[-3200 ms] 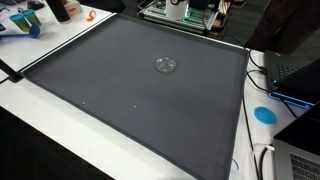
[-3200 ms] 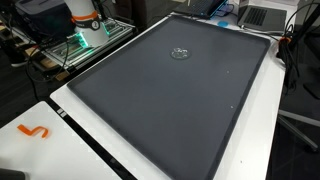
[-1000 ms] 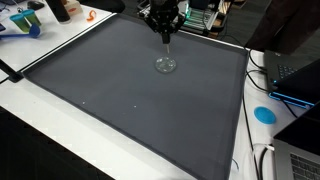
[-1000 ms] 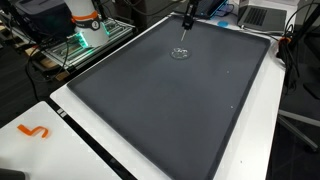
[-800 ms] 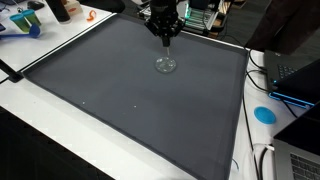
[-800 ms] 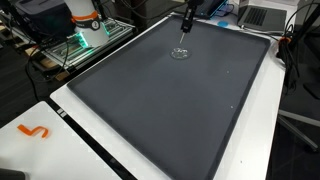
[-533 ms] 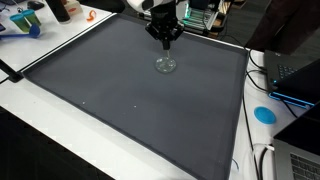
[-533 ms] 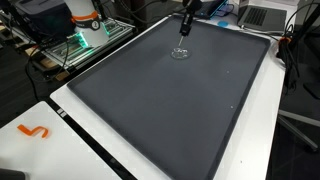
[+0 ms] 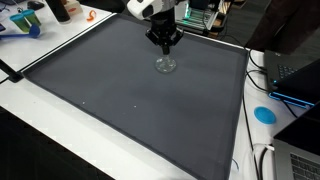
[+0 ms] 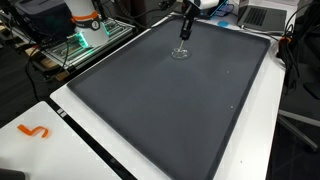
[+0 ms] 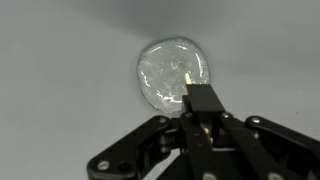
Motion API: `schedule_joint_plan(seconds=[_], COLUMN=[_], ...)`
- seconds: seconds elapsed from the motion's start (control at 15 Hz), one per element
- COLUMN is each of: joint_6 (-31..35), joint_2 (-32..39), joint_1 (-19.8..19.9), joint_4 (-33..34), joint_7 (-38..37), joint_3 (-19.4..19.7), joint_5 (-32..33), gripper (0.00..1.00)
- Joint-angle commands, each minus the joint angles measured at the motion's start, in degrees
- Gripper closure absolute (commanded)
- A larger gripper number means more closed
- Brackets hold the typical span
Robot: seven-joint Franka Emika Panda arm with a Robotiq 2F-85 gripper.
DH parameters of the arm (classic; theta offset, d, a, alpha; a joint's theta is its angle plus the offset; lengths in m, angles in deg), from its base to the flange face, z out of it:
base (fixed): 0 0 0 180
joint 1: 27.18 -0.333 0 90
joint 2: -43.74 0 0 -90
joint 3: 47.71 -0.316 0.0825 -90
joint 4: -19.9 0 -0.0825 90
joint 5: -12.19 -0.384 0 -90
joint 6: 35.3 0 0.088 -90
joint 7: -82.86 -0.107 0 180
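A small clear glass dish [image 9: 165, 65] [image 10: 181, 53] lies on the far part of a dark grey mat [image 9: 120, 105] [image 10: 170, 115]. My gripper [image 9: 166, 44] [image 10: 184, 34] hangs just above the dish, pointing down and not touching it. In the wrist view the dish [image 11: 162, 72] sits right ahead of the gripper [image 11: 197, 90], whose fingers are pressed together. A thin yellowish piece [image 11: 186, 73] pokes out at the fingertips and glints between the pads. Little of it shows.
The mat covers most of a white table [image 9: 40, 130]. A blue disc [image 9: 265, 114], a laptop [image 9: 297, 78] and cables [image 9: 262, 160] lie at one side. An orange squiggle [image 10: 33, 131] sits on the white edge. An equipment rack [image 10: 85, 40] stands behind.
The arm came into view over the dish about a second ago. Since then it has reached further in, its white wrist now showing, while the gripper stays shut above the dish.
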Motion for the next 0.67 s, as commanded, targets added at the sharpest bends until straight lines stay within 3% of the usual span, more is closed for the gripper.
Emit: schedule_joint_plan(seconds=[0.0,0.6], joint_6=[1.41,1.24], joint_2=[0.30,2.50], joint_1=[0.29,0.45], joint_4=[-1.23,-0.49], joint_7=[0.59,0.43], joint_3=[0.10,0.29], joint_5=[0.81,0.90], gripper=[0.97,0.97])
